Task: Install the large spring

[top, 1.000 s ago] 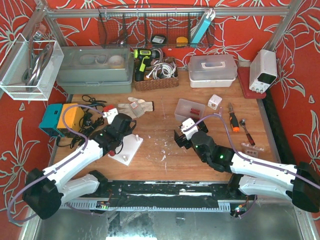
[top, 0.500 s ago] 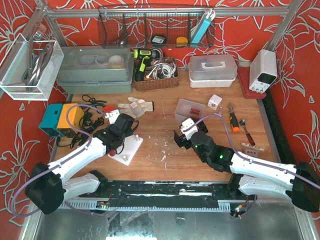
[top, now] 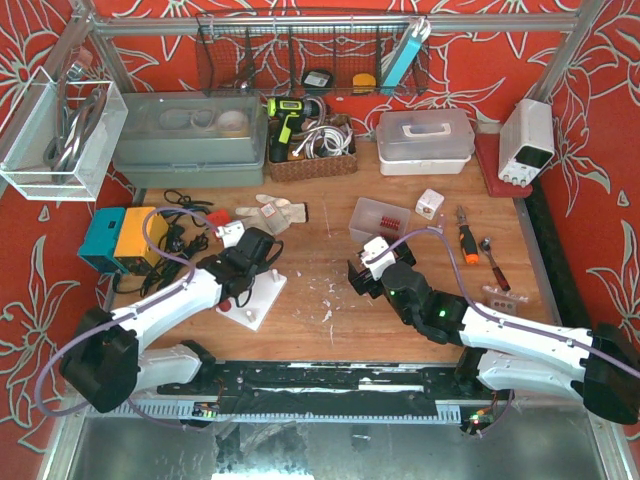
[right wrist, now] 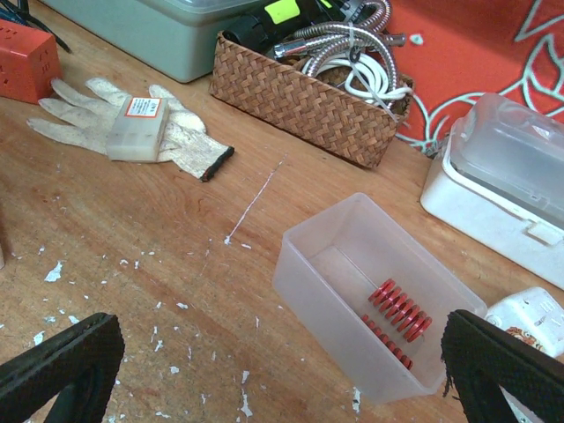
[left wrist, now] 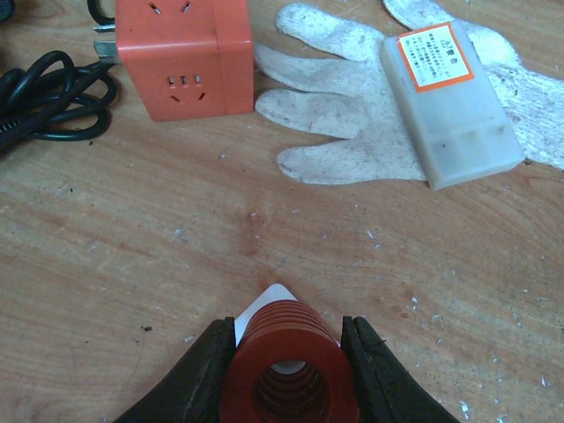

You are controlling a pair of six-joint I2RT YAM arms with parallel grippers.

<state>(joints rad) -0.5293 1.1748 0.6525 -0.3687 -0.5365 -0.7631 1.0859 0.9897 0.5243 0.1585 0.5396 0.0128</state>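
While the left gripper (left wrist: 286,357) clamps the large red spring (left wrist: 286,374) between its two black fingers (left wrist: 211,374), the coil sits at the bottom centre of the left wrist frame. Its open bore faces the camera, so its long axis runs along the gripper's own pointing line, away from the lens and down toward the wooden table (left wrist: 264,220). A white corner peeks out just past its far end. In the overhead frame this gripper hangs left of centre, over the upper edge of the white plate (top: 265,300). Across the top of the wrist frame lie an orange power cube (left wrist: 181,57) and a white glove (left wrist: 352,132) with a white labelled box (left wrist: 449,106) resting on it.

The right gripper (right wrist: 278,352) stands spread wide and holds nothing. A clear plastic bin (right wrist: 308,264) with smaller red springs (right wrist: 397,317) lies ahead of it, right of centre.
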